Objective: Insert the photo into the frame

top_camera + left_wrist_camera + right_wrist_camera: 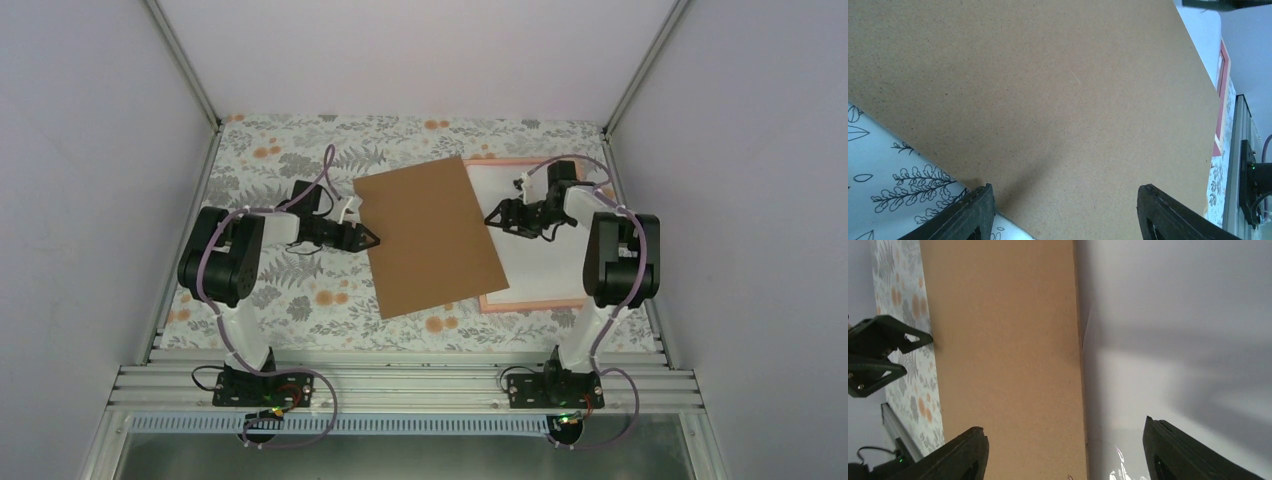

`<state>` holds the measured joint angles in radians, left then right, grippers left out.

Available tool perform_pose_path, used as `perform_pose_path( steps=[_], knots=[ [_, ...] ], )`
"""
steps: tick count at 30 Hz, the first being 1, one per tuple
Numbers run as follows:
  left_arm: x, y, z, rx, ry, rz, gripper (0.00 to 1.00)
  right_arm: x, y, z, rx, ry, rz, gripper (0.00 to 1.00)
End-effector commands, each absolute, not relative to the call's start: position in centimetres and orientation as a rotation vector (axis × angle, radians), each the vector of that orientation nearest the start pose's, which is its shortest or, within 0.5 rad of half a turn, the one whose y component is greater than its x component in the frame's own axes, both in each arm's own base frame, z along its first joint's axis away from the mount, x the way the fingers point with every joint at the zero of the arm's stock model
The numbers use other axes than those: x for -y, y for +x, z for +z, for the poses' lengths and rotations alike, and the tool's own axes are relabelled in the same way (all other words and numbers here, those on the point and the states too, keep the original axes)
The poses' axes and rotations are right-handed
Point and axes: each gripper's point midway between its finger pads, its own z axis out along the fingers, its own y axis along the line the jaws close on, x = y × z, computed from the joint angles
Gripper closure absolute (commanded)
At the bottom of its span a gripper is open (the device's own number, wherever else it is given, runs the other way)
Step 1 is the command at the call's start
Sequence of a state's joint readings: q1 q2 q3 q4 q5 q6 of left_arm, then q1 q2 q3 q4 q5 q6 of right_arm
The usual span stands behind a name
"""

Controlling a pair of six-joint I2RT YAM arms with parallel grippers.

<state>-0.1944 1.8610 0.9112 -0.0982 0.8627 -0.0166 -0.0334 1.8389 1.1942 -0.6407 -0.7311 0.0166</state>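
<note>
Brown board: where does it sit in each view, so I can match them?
Top external: board in the centre, tilted.
Left wrist: board fills most of the picture.
Right wrist: board is an upright band left of centre.
Shared landmark: floral cloth beside it.

Brown board point(432, 235) overlaps one edge of the frame point(535, 302), blocking access.
</note>
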Motion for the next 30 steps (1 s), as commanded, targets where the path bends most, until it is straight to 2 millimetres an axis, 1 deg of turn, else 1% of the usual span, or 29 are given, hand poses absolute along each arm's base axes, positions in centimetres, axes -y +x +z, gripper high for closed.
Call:
perform_pose_path(
  steps=[1,3,7,10,13,15,16,17,19,22,24,26,27,28,30],
  knots=[
    [20.3,34.6,2.9,-2.442,0.515,-1.223,0.29,-11.8,38.4,8.4,-2.611,-0.241,1.139,0.25],
    [20.3,34.6,2.3,-2.456,0.505,-1.225,0.29,-12.0,38.5,7.6,-2.626,-0.235,1.154,0.27],
    [20.4,34.6,1.4,-2.479,0.492,-1.241,0.29,-12.8,38.0,6.2,-2.648,-0.202,1.251,0.31],
    [20.5,34.5,0.8,-2.494,0.487,-1.245,0.29,-13.4,37.9,6.0,-2.646,-0.195,1.317,0.36],
    [20.6,34.5,0.4,-2.506,0.485,-1.251,0.3,-13.6,38.0,5.8,-2.653,-0.183,1.337,0.38],
    [20.8,34.3,0.2,-2.513,0.492,-1.254,0.3,-13.7,38.0,5.8,-2.654,-0.174,1.348,0.42],
    [20.9,34.3,0.2,-2.512,0.494,-1.255,0.3,-13.8,38.1,6.1,-2.644,-0.179,1.356,0.45],
    [21.0,34.4,0.2,-2.512,0.496,-1.255,0.3,-13.8,38.0,6.4,-2.636,-0.183,1.362,0.5],
    [21.2,34.5,0.3,-2.51,0.502,-1.253,0.3,-14.0,38.1,7.5,-2.605,-0.197,1.384,0.56],
    [21.2,34.7,0.4,-2.506,0.505,-1.247,0.3,-14.7,38.5,10.4,-2.514,-0.242,1.444,0.66],
    [21.3,34.9,0.6,-2.499,0.508,-1.247,0.3,-15.2,38.8,12.7,-2.435,-0.273,1.502,0.7],
    [21.4,35.0,0.8,-2.492,0.51,-1.251,0.3,-15.8,38.8,14.4,-2.377,-0.29,1.556,0.71],
    [21.5,35.1,1.1,-2.486,0.516,-1.249,0.3,-16.1,38.7,14.8,-2.361,-0.298,1.585,0.71],
    [21.5,35.2,1.2,-2.481,0.52,-1.248,0.3,-16.7,38.4,15.0,-2.357,-0.308,1.609,0.7],
    [21.6,35.3,1.5,-2.471,0.532,-1.244,0.3,-17.5,38.0,14.6,-2.382,-0.316,1.624,0.65]
  ],
)
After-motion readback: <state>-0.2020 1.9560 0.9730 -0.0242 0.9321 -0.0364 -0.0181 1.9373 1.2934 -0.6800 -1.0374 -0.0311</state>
